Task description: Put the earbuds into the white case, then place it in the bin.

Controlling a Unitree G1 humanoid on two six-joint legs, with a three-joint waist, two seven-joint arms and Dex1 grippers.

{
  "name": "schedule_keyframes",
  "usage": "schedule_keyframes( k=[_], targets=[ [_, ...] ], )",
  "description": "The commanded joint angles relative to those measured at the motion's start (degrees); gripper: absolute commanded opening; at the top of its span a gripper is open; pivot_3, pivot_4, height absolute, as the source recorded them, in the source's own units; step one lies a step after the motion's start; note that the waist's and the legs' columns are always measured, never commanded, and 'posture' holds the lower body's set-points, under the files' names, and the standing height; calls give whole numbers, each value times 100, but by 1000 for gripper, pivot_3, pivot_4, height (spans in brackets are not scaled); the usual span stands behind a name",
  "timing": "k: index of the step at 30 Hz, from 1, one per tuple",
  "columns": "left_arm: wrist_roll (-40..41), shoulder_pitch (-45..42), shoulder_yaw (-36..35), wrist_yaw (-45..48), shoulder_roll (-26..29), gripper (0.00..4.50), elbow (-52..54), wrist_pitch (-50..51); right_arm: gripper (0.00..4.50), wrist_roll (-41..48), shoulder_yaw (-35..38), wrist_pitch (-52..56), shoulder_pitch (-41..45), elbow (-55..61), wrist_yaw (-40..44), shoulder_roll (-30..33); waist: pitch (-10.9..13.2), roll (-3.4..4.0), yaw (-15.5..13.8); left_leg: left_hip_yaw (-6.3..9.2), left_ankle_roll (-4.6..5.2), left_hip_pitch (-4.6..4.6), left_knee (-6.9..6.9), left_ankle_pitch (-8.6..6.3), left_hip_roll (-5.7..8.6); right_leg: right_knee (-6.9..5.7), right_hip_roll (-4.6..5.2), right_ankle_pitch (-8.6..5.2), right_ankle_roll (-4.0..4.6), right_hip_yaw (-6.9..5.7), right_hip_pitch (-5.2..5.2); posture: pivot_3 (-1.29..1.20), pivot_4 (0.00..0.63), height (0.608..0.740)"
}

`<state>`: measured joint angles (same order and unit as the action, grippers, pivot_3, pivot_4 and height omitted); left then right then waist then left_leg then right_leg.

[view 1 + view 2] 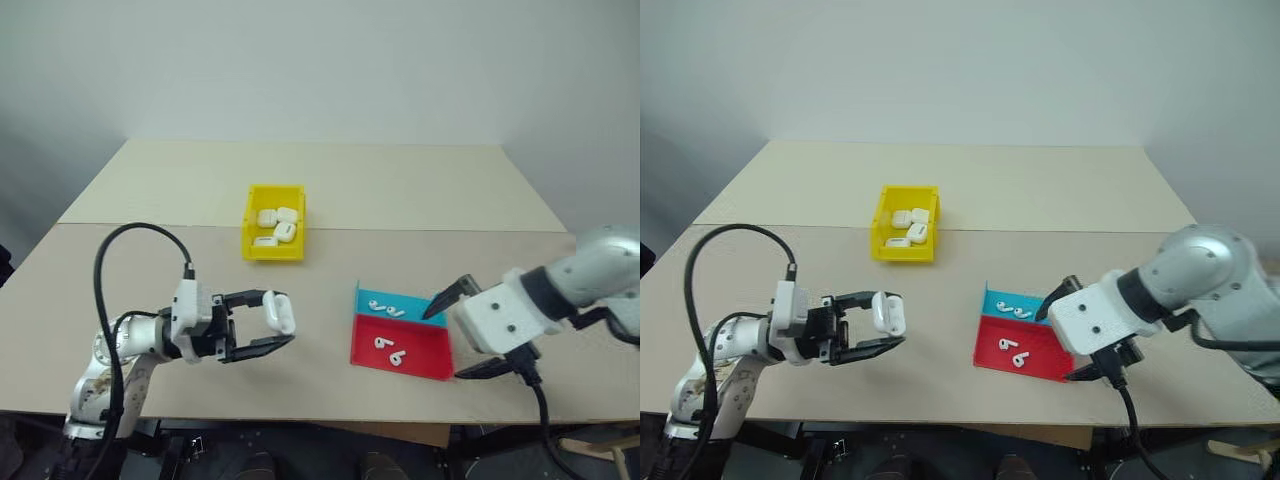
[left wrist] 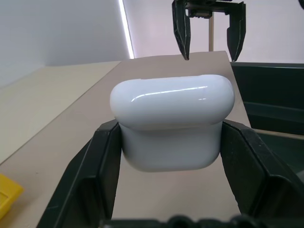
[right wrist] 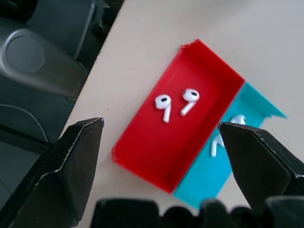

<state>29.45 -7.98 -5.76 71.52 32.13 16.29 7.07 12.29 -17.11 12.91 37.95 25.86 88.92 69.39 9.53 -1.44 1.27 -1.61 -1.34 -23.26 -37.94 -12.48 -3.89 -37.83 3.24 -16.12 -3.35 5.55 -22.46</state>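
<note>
Earbuds (image 3: 164, 105) lie in the tray's red half, two glossy white stems side by side, pointing roughly along the compartment's long side; right gripper (image 3: 159, 156) hangs over them, black fingers spread wide, gripping nothing; two more earbuds (image 1: 385, 308) sit in the blue half of the red-and-blue tray (image 1: 425, 360), near the table's (image 1: 400, 190) front edge toward the right corner; left gripper (image 1: 272, 327) near the front-left corner is clamped on the white case (image 1: 281, 312), smooth, rounded, lid open, held clear above the tabletop; yellow bin (image 1: 254, 248) sits mid-table, rectangular plastic, several white cases (image 1: 277, 224) inside.
</note>
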Motion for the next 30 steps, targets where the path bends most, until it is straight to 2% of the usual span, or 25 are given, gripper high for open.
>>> schedule_keyframes(
  k=[1, 3, 8, 15, 30],
  targets=[
    [154, 110, 39, -38, -162, 2802, 76, -324, 3637, -413, -407, -428, 340, -313, 358, -172, 0, 0, -9, 0, 0, -1, 0, 0, 0, 2, 0, 0, 0, 0, 0, 0, 150, 740],
    [28, 169, 169, -65, -167, 2802, 68, -359, 2934, -662, -717, -464, 559, -486, 358, -410, 0, 0, -18, 0, 2, -4, 0, -1, 0, 6, 0, 0, 0, 0, -1, 0, 150, 740],
    [-73, 302, 317, -81, -144, 2802, 71, -608, 2934, -1111, -1314, -415, 975, -625, 358, -862, 0, 0, -27, 0, 2, -2, 1, -2, -1, 4, -1, 0, 1, -1, -2, 0, 150, 740],
    [-141, 294, 386, -183, -126, 2802, 78, -782, 2934, -1497, -1880, -67, 1167, -408, 358, -1126, 0, 0, -46, 0, 2, -2, 1, -2, 0, 5, 0, 0, 2, -2, -1, 0, 150, 740],
    [-165, 278, 408, -219, 63, 2802, 22, -865, 2934, -2642, -2271, 361, 912, -290, 275, -1598, 0, 0, -39, 0, 2, -2, 2, -2, -1, 6, -1, 0, 2, -3, -2, 0, 150, 740]
  ],
)
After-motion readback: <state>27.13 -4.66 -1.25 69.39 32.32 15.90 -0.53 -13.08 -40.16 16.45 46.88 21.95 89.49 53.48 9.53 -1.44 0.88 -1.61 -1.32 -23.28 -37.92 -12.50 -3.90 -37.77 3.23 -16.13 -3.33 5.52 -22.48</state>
